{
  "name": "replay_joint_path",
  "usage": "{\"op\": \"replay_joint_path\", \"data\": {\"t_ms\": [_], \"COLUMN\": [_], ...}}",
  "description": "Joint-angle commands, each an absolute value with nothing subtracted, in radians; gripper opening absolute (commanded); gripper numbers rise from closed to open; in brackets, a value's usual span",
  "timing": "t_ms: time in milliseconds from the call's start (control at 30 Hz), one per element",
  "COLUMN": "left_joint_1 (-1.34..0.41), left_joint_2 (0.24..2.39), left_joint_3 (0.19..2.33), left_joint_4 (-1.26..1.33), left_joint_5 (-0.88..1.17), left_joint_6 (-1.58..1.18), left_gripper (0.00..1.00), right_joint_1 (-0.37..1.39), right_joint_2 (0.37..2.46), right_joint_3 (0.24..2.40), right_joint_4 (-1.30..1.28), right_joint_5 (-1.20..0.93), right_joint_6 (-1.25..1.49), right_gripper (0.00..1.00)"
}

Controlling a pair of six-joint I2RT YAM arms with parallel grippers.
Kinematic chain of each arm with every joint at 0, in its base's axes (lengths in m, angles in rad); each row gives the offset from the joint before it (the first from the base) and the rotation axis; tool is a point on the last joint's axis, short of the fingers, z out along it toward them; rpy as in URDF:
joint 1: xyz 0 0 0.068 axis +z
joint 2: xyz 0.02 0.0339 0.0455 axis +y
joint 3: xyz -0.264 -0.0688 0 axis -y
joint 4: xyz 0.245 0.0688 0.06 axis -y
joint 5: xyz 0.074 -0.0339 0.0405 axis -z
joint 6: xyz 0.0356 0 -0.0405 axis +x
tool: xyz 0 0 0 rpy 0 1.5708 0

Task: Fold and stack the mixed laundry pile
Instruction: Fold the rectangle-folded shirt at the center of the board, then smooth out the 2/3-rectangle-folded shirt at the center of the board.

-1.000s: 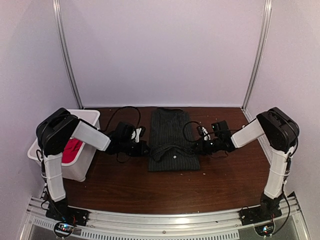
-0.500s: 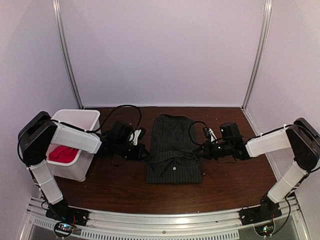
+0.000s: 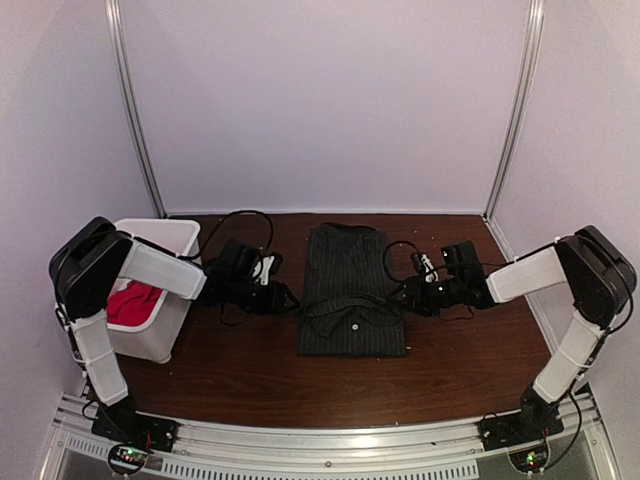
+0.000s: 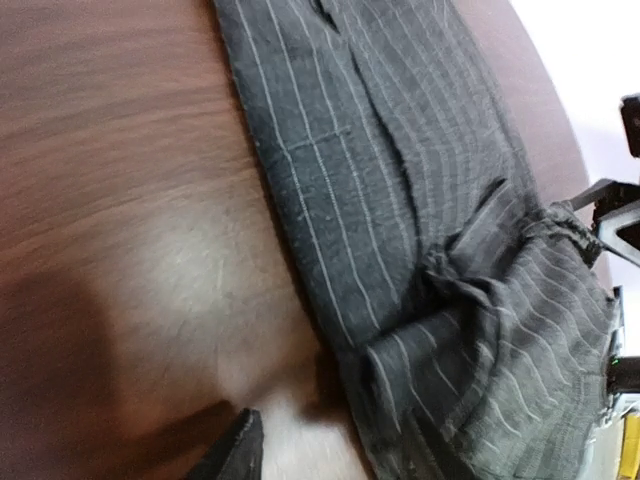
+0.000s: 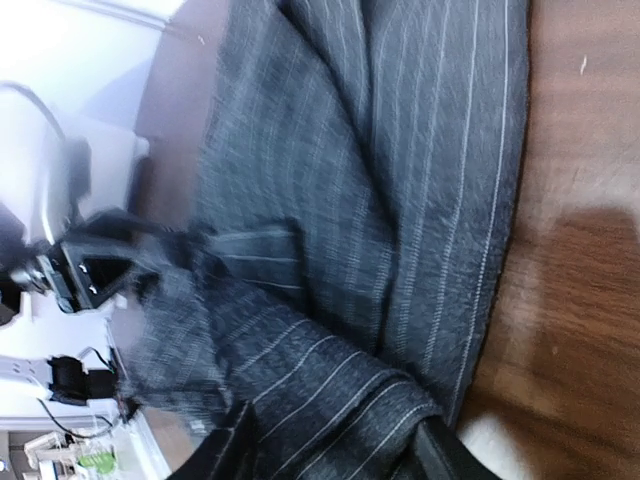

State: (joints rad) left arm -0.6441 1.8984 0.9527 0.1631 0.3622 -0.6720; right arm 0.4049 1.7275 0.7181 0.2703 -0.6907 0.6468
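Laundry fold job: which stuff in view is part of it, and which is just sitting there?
Part of the job:
- gray striped shirt, flat on the table
- red T-shirt, in the bin

Just there:
- white bin
- table

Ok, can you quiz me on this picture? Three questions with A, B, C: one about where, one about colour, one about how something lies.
1. Where is the red T-shirt?
A) in the bin
B) on a chair
C) on the floor

2. What colour is the striped shirt?
A) white
B) dark grey
C) green

3. The striped shirt is:
A) rolled into a ball
B) hanging up
C) folded flat

Answers:
1 A: red shows inside the bin.
2 B: it is dark grey with pale stripes.
3 C: it lies as a neat rectangle.
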Motion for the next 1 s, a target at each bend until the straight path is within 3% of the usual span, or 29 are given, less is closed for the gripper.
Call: {"op": "replay_joint_path", "data": {"t_ms": [0, 67, 133, 267, 367, 567, 733, 967], "left_joint_1": [-0.629, -0.629, -0.630, -0.669, -0.738, -0.831, -0.831, -0.831], "left_joint_2": [1.666, 1.578, 1.515, 1.466, 1.491, 1.627, 1.691, 1.701], "left_joint_3": [0.878, 0.840, 0.792, 0.724, 0.708, 0.724, 0.729, 0.721], "left_joint_4": [0.226, 0.210, 0.219, 0.226, 0.245, 0.323, 0.421, 0.403], "left_joint_5": [0.356, 0.358, 0.395, 0.444, 0.453, 0.424, 0.433, 0.414], "left_joint_6": [-0.614, -0.579, -0.557, -0.503, -0.470, -0.489, -0.532, -0.515], "left_gripper": [0.53, 0.60, 0.62, 0.62, 0.56, 0.40, 0.37, 0.38], "right_joint_1": [0.386, 0.387, 0.394, 0.443, 0.488, 0.551, 0.569, 0.571], "right_joint_2": [1.493, 1.405, 1.339, 1.281, 1.288, 1.418, 1.554, 1.777], "right_joint_3": [0.711, 0.689, 0.640, 0.578, 0.549, 0.537, 0.592, 0.797], "right_joint_4": [0.167, 0.112, 0.100, 0.109, 0.137, 0.255, 0.307, 0.307], "right_joint_5": [-0.706, -0.709, -0.725, -0.736, -0.721, -0.707, -0.684, -0.663], "right_joint_6": [0.581, 0.566, 0.582, 0.624, 0.649, 0.669, 0.646, 0.597], "right_gripper": [0.60, 0.65, 0.63, 0.59, 0.54, 0.39, 0.27, 0.24]}}
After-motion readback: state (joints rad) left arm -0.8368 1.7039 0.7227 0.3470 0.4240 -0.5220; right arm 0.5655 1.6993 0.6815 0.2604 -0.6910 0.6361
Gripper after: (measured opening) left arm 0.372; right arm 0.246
